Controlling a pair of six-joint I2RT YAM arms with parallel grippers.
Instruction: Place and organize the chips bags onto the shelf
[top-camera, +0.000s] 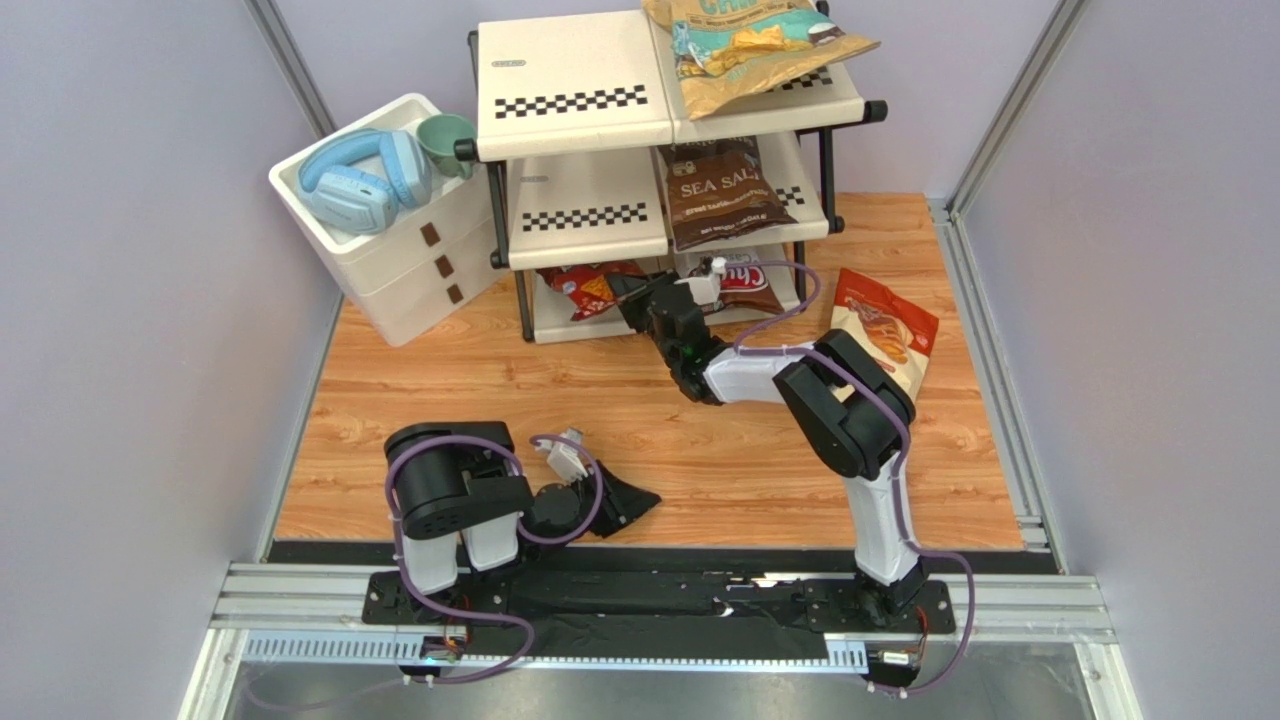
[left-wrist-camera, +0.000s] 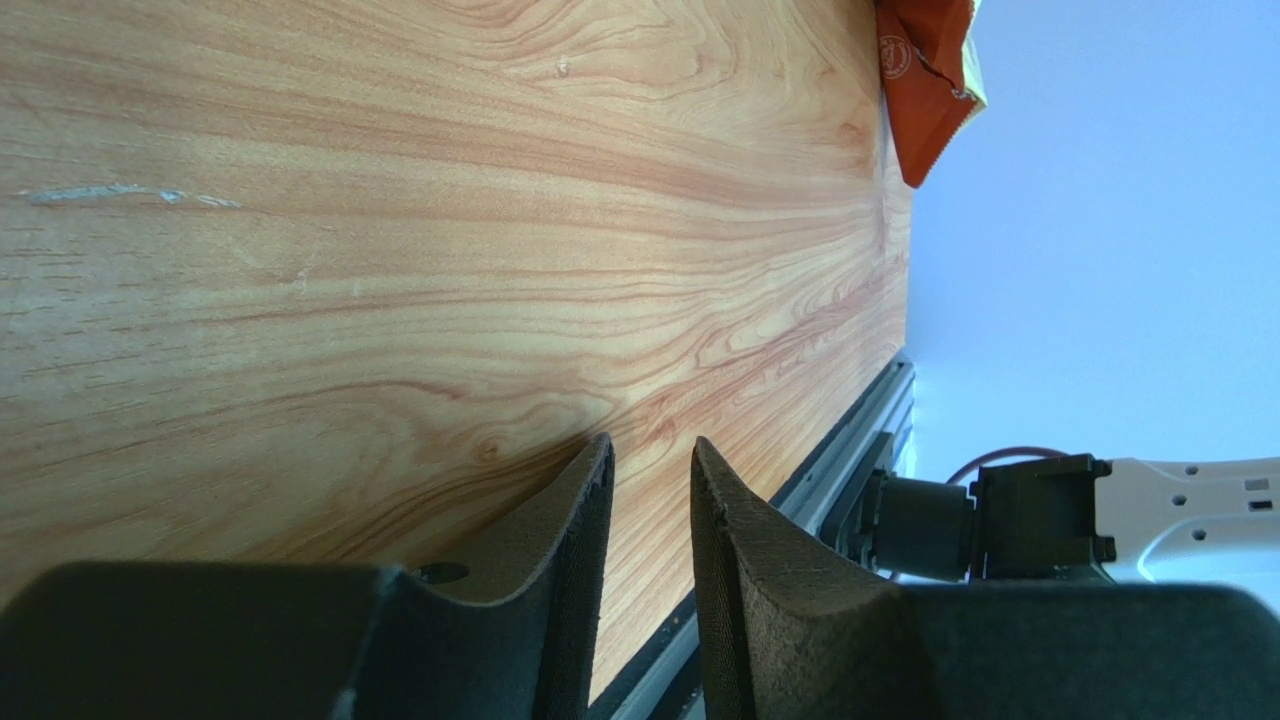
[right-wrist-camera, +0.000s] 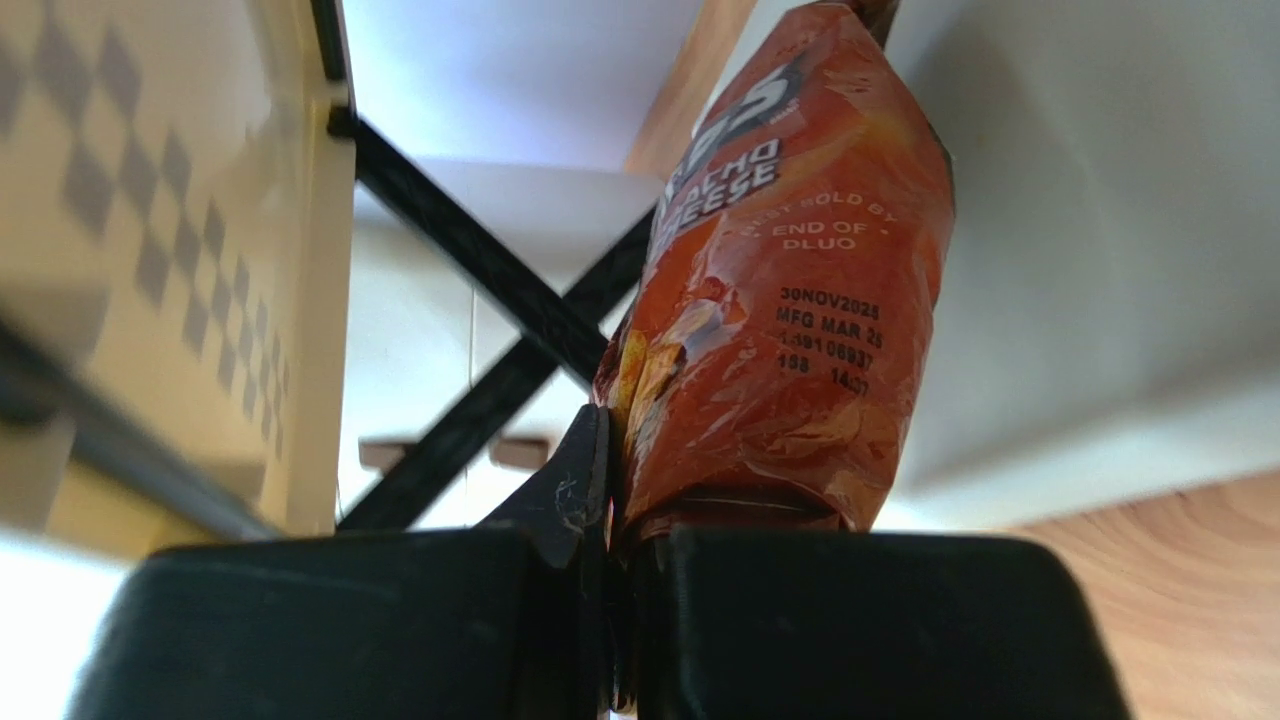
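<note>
At the near edge of the table (top-camera: 451, 393), the left gripper (left-wrist-camera: 649, 450) lies low over the wood, its fingers a little apart with nothing between them. Farther out on the right, the red-and-cream bag (top-camera: 887, 327) lies flat on the table, near the shelf (top-camera: 564, 75). The right arm stretches to the shelf's bottom tier. There the right gripper (right-wrist-camera: 606, 480) has its fingers pinched tight on the edge of the Doritos bag (right-wrist-camera: 781, 300), which is in the left half of that tier. The Chuba bag (top-camera: 747, 281) lies just right of it on the same tier. The Sea Salt bag (top-camera: 721, 192) rests on the middle tier's right half. The tan-and-teal bag (top-camera: 751, 45) lies on the top tier, overhanging its right side. Left of the shelf, a drawer box (top-camera: 394, 263) carries headphones (top-camera: 361, 177) and a cup (top-camera: 446, 143).
</note>
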